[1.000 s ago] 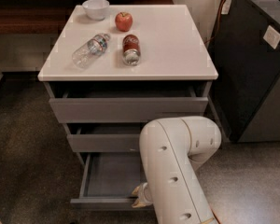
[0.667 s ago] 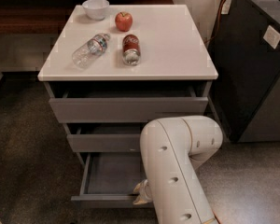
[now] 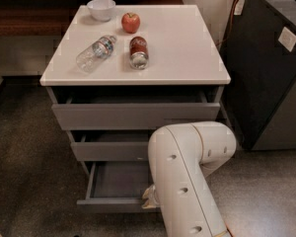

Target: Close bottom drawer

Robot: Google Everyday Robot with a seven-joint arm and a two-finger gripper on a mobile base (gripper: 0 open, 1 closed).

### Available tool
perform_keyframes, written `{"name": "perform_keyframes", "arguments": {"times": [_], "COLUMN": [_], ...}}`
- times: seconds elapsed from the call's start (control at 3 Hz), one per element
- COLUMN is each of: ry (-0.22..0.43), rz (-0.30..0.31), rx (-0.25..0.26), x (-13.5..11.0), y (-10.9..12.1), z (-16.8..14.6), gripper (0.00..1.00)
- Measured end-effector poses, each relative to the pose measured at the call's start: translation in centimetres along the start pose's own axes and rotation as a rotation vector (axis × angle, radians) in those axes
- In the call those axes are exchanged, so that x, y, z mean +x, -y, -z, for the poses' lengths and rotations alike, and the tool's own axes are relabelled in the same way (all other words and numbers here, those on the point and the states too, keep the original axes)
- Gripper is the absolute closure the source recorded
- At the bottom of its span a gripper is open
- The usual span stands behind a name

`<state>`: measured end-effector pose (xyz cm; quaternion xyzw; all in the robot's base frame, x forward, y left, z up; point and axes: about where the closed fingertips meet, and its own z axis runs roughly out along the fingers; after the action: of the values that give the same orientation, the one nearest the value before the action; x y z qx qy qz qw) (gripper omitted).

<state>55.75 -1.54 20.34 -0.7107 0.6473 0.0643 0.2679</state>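
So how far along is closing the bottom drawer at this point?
Done: nothing yet. The bottom drawer is pulled well out, its grey interior showing. In hand: the gripper sits at the drawer's front edge, mostly hidden behind the arm, placed as if to push. Left: sliding the drawer fully in.

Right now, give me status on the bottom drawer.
Hand at front edge of lowest matte grey drawer, half hidden behind white arm. Drawer pulled out. No obstruction visible in its path.
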Motion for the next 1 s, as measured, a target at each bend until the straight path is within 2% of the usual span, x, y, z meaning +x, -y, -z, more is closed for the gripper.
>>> {"name": "perform_keyframes", "arguments": {"times": [0.33, 0.67, 1.0], "ry": [0.0, -0.015, -0.021], "rz": [0.0, 0.035, 0.071], "rx": [0.0, 0.035, 0.061], "x": [0.0, 0.1, -0.3], "y": [0.0, 2.8, 4.5], "z": [0.0, 0.9, 1.8], "gripper": [0.59, 0.29, 0.01]}}
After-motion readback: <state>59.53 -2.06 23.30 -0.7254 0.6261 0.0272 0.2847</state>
